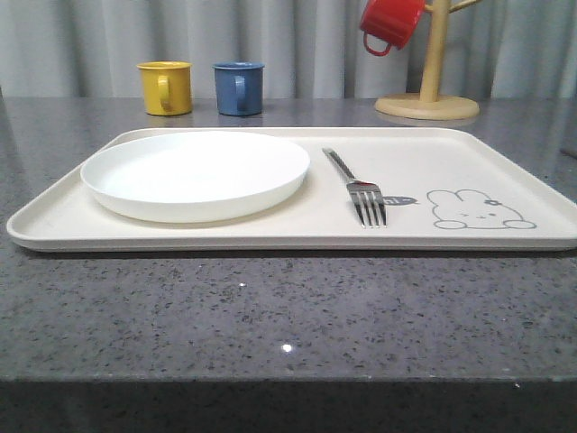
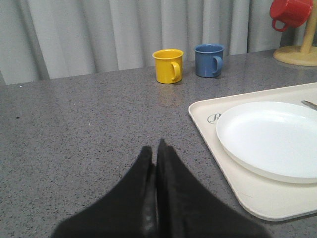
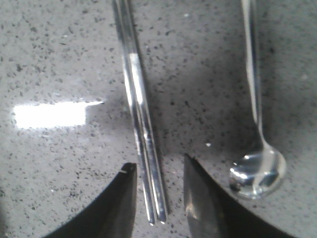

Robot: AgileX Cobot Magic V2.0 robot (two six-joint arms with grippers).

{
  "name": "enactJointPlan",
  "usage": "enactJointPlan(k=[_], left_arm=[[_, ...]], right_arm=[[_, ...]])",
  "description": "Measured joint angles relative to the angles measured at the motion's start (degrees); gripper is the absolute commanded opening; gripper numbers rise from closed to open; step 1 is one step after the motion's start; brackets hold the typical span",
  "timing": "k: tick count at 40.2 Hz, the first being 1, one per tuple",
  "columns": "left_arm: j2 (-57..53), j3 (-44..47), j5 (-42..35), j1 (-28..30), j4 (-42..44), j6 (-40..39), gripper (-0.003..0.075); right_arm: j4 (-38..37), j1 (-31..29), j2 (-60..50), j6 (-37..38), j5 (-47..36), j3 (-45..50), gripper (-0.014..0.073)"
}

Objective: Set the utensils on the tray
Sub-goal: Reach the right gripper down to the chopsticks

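The cream tray (image 1: 451, 153) lies across the grey table, with the round white plate (image 1: 195, 173) on its left half and a silver fork (image 1: 358, 189) in the middle beside the rabbit drawing. In the right wrist view my right gripper (image 3: 158, 171) is open just above the table, its two fingers straddling the near end of the pair of chopsticks (image 3: 141, 119) without touching them. The spoon (image 3: 257, 171) lies beside the chopsticks, bowl close to one finger. My left gripper (image 2: 154, 148) is shut and empty over bare table, beside the tray (image 2: 257, 198) and plate (image 2: 270, 139).
A yellow mug (image 1: 165, 87) and a blue mug (image 1: 239, 87) stand behind the tray. A wooden mug stand (image 1: 429, 90) at the back right carries a red mug (image 1: 389, 23). Grey curtains close off the back. The table's front edge (image 1: 288, 379) runs below the tray.
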Motion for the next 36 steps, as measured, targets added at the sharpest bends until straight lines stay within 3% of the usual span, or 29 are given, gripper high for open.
enactJointPlan(k=[5, 19, 33, 36], left_arm=[[0.0, 0.0, 0.0, 0.0, 0.0, 0.0, -0.0018], [-0.03, 0.0, 0.0, 0.0, 0.0, 0.0, -0.0018], [-0.03, 0.0, 0.0, 0.0, 0.0, 0.0, -0.0018], [-0.03, 0.0, 0.0, 0.0, 0.0, 0.0, -0.0018]], right_arm=[[0.83, 0.11, 0.0, -1.19, -1.75, 0.5, 0.0343], [1.1, 0.11, 1.58, -1.84, -3.28, 0.5, 0.0342], [1.64, 0.11, 5.38, -1.87, -3.7, 0.5, 0.0337], [1.64, 0.11, 5.51, -1.87, -3.7, 0.5, 0.0289]])
